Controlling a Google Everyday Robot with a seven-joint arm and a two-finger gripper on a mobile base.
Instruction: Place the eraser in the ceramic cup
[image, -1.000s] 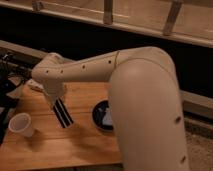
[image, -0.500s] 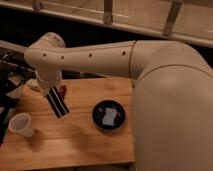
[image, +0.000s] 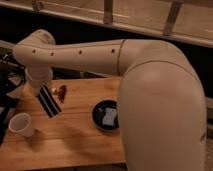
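Observation:
My gripper hangs from the wrist at the left, over the wooden table. It is shut on the upper end of the eraser, a black bar with pale stripes that slants down to the right and is held well above the tabletop. The white ceramic cup stands upright on the table, below and to the left of the eraser and apart from it. My pale arm reaches in from the right and hides the table's right side.
A wide black bowl holding a bluish-white block sits at mid-table, right of the eraser. A small dark-red item lies just right of the gripper. Dark clutter stands beyond the table's left edge.
The arm has risen, lifting the eraser higher and moving it slightly sideways. Cup, bowl and block have not moved.

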